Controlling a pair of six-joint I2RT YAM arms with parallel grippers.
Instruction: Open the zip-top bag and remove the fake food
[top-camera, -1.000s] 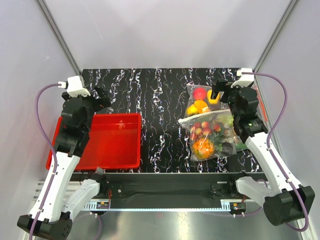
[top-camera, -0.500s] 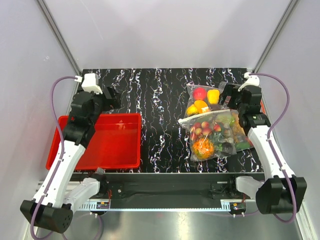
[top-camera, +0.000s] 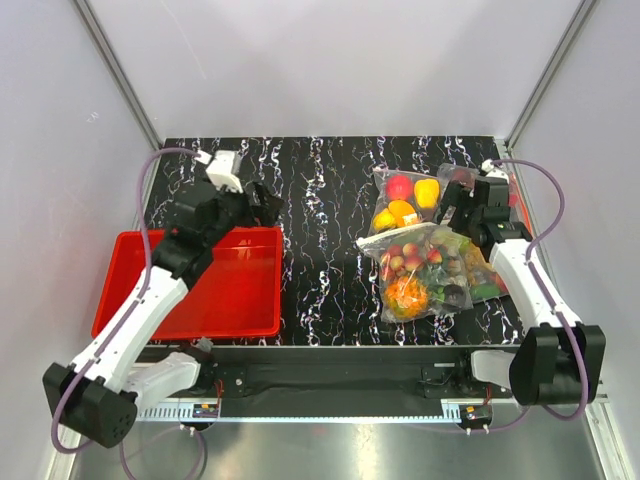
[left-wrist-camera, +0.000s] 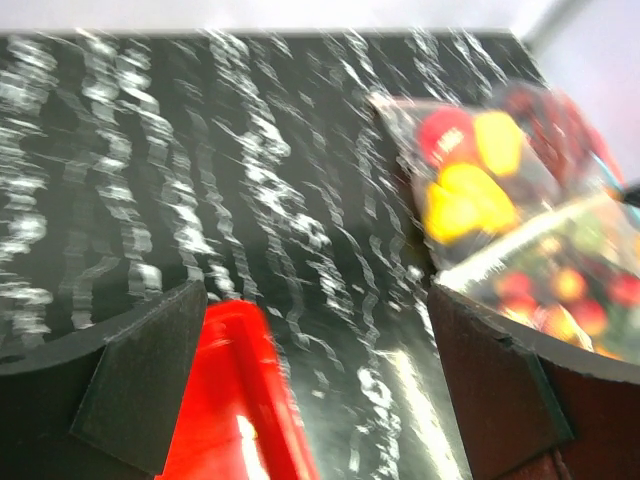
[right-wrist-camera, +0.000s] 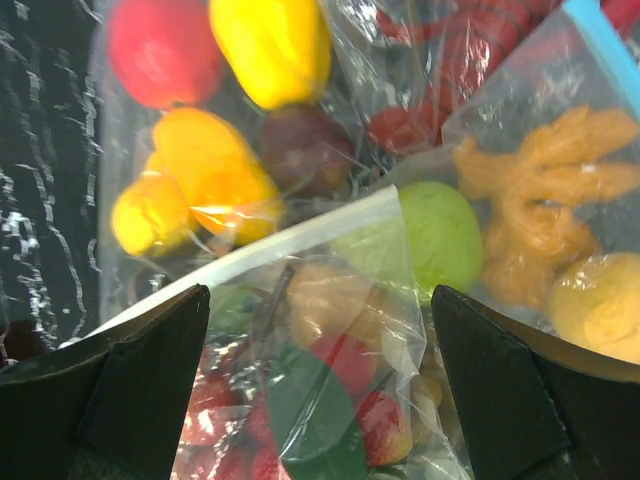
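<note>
The left gripper (top-camera: 258, 203) hung with its jaws spread wide and empty over the far right corner of the red tray (top-camera: 230, 328). The right gripper (top-camera: 450, 212), just as wide and holding nothing, hovered above the heap of bags. The table (top-camera: 320, 190) was black with white marble-like veins, closed in by pale walls (top-camera: 320, 60) on three sides. The zip-top bag (top-camera: 440, 262) lay flat and sealed at the table's right front, the fake food (top-camera: 406, 291) inside it: red-yellow cherries and an orange bumpy fruit. A second bag of red, yellow and orange balls (top-camera: 404, 200) lay against its far edge.
</note>
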